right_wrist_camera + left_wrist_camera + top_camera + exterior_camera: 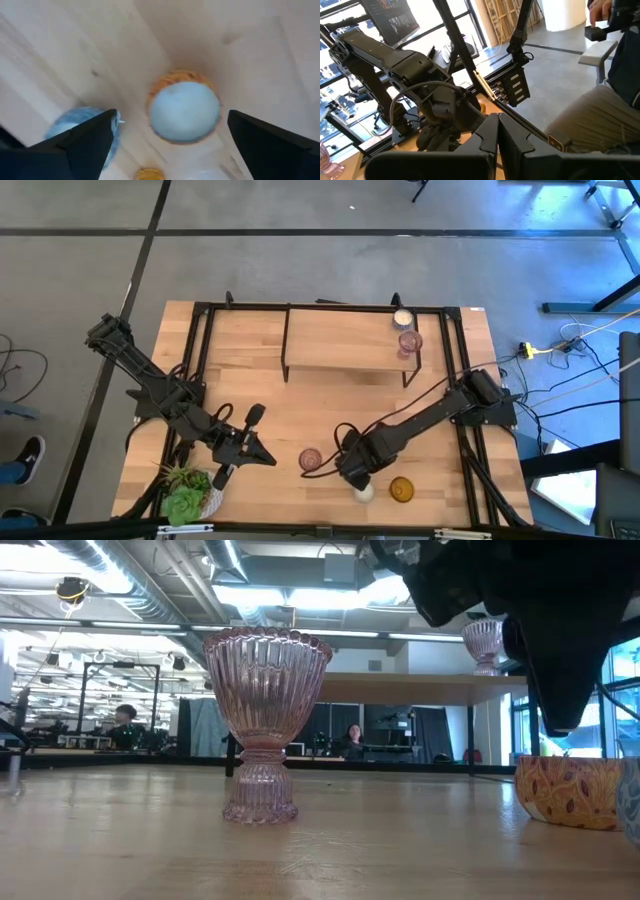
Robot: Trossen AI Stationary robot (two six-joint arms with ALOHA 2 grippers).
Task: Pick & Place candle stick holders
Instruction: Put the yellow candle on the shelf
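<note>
Pink cup (263, 720) nearest you, table's front edge | right gripper (170, 137) wide above amber cup (184, 107) | left gripper (498, 142) closed, idle

An open-plan robotics lab: exposed ceiling ducts (120, 590), strip lights, seated people (125, 720) behind (concrete floor (300, 260)).

Bright ceiling lights; rt wrist view blurred; glare.

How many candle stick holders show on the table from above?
5: a cream holder and a pink holder on the raised shelf; a second pink one, a cream one and an amber one near the right end effector, which may hide another.
</note>
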